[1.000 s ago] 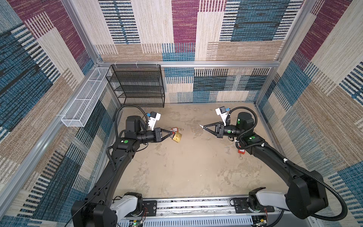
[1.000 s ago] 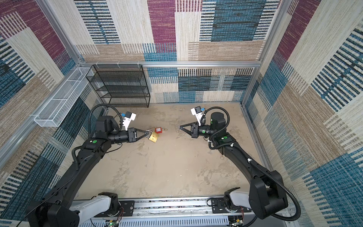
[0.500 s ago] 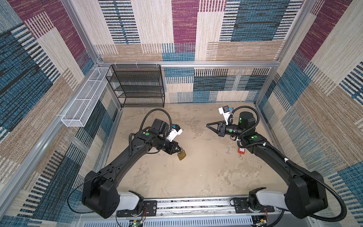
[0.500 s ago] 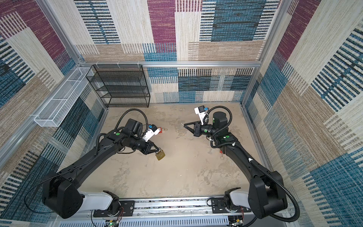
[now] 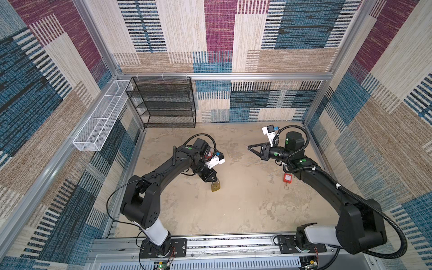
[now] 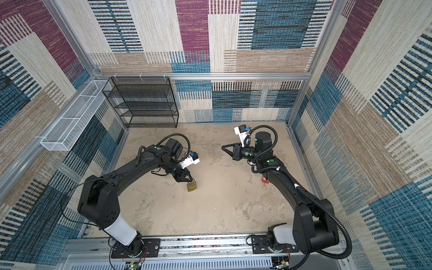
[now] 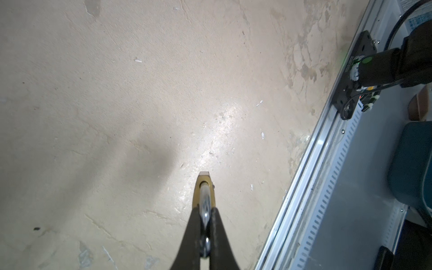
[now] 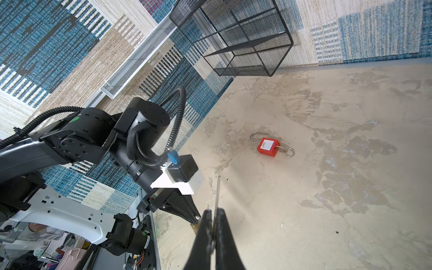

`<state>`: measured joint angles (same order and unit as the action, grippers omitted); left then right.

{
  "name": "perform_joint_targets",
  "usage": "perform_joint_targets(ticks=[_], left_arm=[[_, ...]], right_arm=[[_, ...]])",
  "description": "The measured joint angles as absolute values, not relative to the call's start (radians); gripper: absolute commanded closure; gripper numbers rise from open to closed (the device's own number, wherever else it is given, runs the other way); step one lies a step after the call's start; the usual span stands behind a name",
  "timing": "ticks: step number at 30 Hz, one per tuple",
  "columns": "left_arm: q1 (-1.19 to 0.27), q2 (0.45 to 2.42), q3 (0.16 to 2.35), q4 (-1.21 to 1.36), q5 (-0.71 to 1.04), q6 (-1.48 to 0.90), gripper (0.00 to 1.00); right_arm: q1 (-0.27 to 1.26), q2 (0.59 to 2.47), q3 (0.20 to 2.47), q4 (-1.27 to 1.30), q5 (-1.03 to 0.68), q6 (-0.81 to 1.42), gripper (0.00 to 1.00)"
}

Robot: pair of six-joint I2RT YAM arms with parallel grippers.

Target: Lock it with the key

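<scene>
Padlock (image 5: 215, 186), brass body, silver shackle (image 7: 205, 198)

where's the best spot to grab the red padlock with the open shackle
Probably its red body, from above, jaws across the two bare sides: it lies flat on the table, shackle out one end, key out the other.

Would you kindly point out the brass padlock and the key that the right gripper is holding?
brass padlock (image 5: 215, 186): in a top view, on its brass body.
key (image 8: 217, 191): in the right wrist view, on its thin blade.
</scene>
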<state>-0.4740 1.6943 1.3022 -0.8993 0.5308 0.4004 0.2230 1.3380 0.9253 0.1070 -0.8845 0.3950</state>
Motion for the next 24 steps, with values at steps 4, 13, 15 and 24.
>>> perform_joint_targets(ticks=[4,13,15,24], left_arm=[[-0.474,1.765,1.333,-0.916,0.528,0.455,1.0],[-0.474,1.841,1.372,-0.908,0.5,0.549,1.0],[-0.473,1.854,1.381,-0.904,0.5,0.562,1.0],[-0.464,1.916,1.408,-0.891,0.501,0.609,1.0]], right_arm=[[0.222,1.353,0.942,0.103,-0.891,0.391,1.0],[0.212,1.362,0.955,0.081,-0.898,0.369,1.0],[0.207,1.357,0.955,0.075,-0.898,0.369,1.0],[0.182,1.322,0.955,0.039,-0.898,0.354,1.0]])
